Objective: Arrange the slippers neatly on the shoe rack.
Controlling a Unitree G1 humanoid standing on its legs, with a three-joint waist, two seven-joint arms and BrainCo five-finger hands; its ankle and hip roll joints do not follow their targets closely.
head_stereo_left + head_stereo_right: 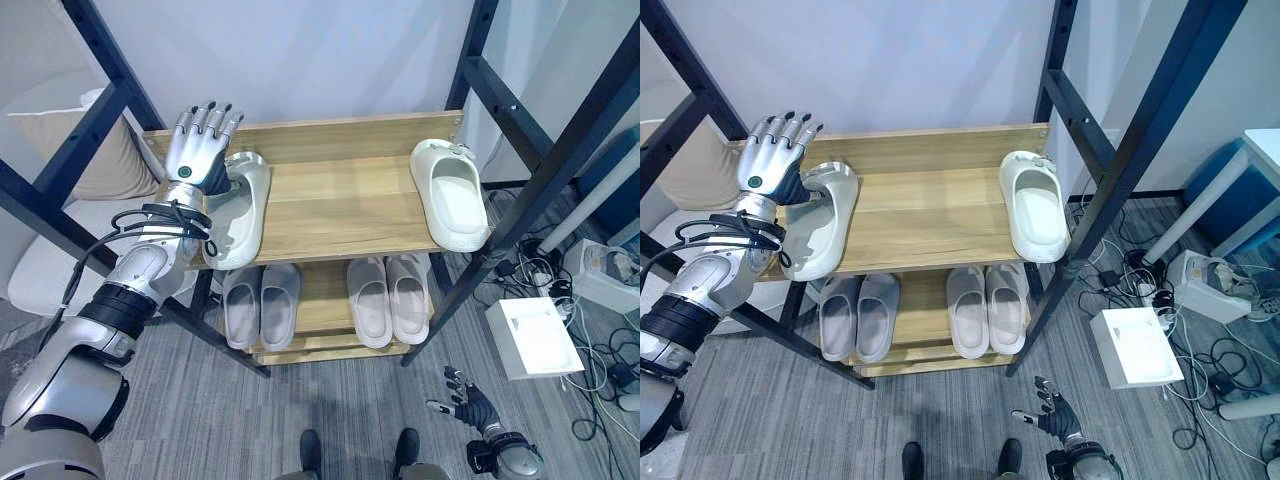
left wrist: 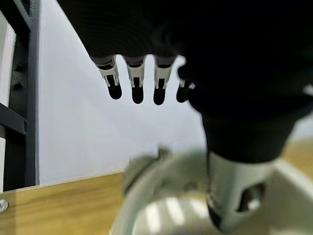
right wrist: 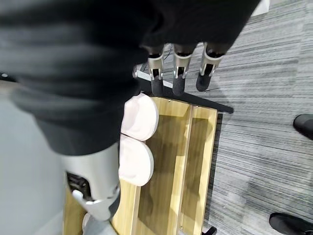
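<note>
The wooden shoe rack (image 1: 340, 205) carries two white slippers on its top shelf. The left slipper (image 1: 240, 205) lies along the shelf's left edge, and the right slipper (image 1: 452, 195) lies near the right edge. My left hand (image 1: 200, 145) is raised at the far end of the left slipper, open, its fingers (image 2: 137, 85) straight and its thumb (image 2: 234, 196) down against the slipper (image 2: 161, 200). On the lower shelf sit a grey pair (image 1: 262, 303) and a pale pink pair (image 1: 390, 297). Low beside the rack my right hand (image 1: 468, 402) hangs open, fingers (image 3: 178, 73) straight.
Black metal frame posts (image 1: 545, 180) stand on either side of the rack. A white box (image 1: 535, 335), a power strip and loose cables lie on the grey carpet at the right. A beige cushioned seat (image 1: 100, 160) is behind the left post.
</note>
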